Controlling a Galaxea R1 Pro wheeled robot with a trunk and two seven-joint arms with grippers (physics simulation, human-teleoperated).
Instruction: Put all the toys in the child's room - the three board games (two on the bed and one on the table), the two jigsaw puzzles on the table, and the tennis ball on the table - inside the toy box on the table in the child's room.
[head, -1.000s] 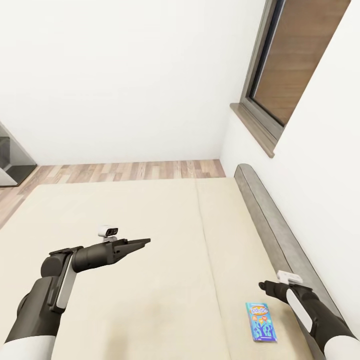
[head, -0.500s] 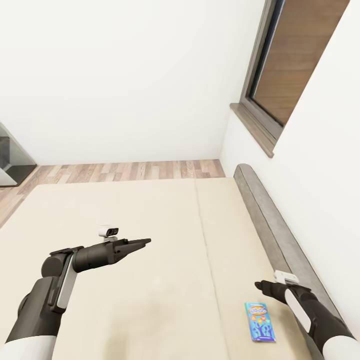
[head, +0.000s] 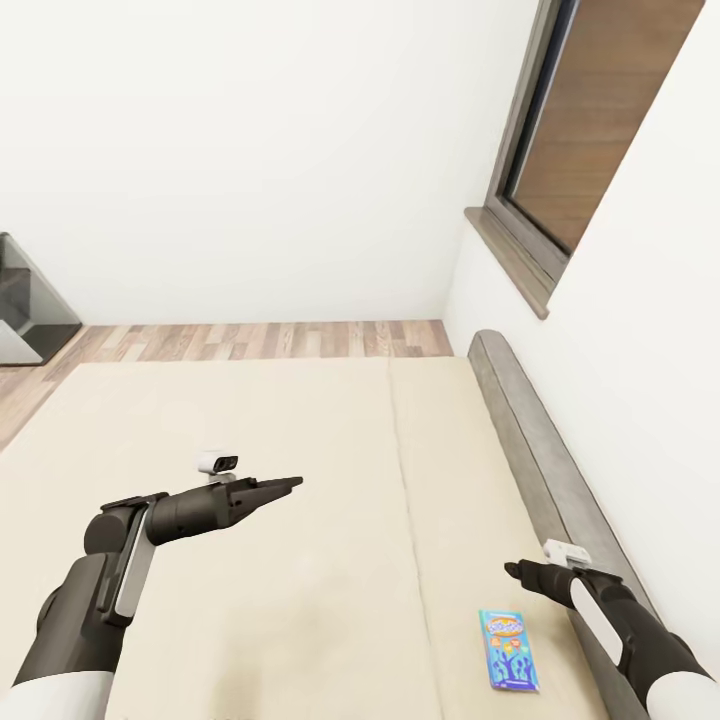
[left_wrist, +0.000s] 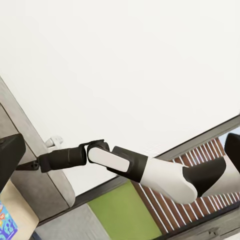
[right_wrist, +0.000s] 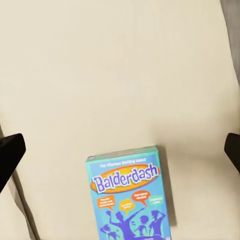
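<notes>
The low wide bed (head: 300, 440), a plain cream mattress on a dark grey frame, spreads under both arms, and the step in hand looks like fetching a board game from it. Near the frame side lies the small flat blue cardboard board game box (head: 509, 650), face up and untouched. The right end effector (head: 515, 571) hovers just above and beside the box, its fingers spread wide and holding nothing; the next move likely calls for lowering over the box and straddling its narrow sides. The left end effector (head: 285, 485) is held out over bare mattress, its fingers spread wide on nothing. The box's orange banner reads "Balderdash" (right_wrist: 125, 179); smaller print is too fine to read.
</notes>
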